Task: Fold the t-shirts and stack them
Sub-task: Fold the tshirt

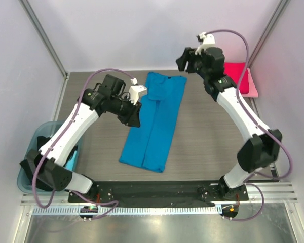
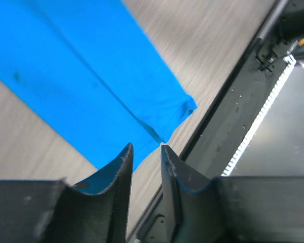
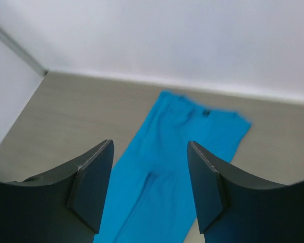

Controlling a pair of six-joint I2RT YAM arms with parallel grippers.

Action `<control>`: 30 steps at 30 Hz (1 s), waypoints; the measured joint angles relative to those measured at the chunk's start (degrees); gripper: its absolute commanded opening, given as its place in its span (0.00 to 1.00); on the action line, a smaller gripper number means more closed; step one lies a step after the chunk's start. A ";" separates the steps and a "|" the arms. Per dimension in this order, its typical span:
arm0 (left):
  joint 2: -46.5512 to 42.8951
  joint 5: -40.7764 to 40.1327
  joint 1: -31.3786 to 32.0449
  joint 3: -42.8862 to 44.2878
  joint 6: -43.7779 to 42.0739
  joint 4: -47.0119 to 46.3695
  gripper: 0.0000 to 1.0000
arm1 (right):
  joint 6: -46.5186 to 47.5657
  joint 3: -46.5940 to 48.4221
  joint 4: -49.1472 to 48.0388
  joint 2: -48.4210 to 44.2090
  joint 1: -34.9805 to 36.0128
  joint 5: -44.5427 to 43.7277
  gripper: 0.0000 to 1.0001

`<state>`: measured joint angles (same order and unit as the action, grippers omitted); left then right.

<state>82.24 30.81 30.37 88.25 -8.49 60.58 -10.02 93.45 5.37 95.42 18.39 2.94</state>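
A bright blue t-shirt (image 1: 154, 121) lies folded into a long narrow strip down the middle of the table, neck end at the back. My left gripper (image 1: 134, 121) hovers over its left edge, fingers only a narrow gap apart with nothing between them. In the left wrist view the shirt (image 2: 76, 76) and its near corner lie beyond the gripper (image 2: 147, 149). My right gripper (image 1: 180, 63) hangs raised at the back right, wide open and empty. Its view looks down on the shirt (image 3: 177, 152) past the gripper (image 3: 149, 147). A crimson shirt (image 1: 235, 73) lies on a pale pink one (image 1: 252, 91) at back right. Black cloth shows in the tub at the left.
A translucent teal tub (image 1: 33, 147) sits at the left beside the left arm's base, with something blue inside. The black mounting rail (image 1: 157, 190) runs along the near edge, also visible in the left wrist view as the rail (image 2: 243, 101). White walls enclose the back and sides.
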 measured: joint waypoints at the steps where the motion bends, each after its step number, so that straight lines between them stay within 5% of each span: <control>1: 0.72 0.44 -1.53 -1.03 1.29 -0.13 0.34 | -2.03 -3.19 0.68 -2.49 -0.02 1.01 0.65; 9: 6.95 2.32 -13.40 -13.00 11.41 -1.14 0.44 | -22.62 -32.54 11.13 -8.00 1.31 13.16 0.63; 13: 7.17 2.23 -17.07 -18.51 13.00 -2.19 0.44 | -30.14 -41.97 17.11 -10.43 9.60 15.87 0.63; 17: 9.92 2.23 -17.29 -23.74 13.60 -2.82 0.44 | -35.69 -45.83 18.38 -15.78 17.22 18.12 0.63; 30: 19.28 -2.97 -21.11 -27.52 15.63 -3.63 0.46 | -46.73 -50.80 18.60 -15.15 23.76 18.69 0.63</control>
<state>101.51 27.83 9.26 60.73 7.14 56.95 -56.75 42.65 23.97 80.27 42.15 21.63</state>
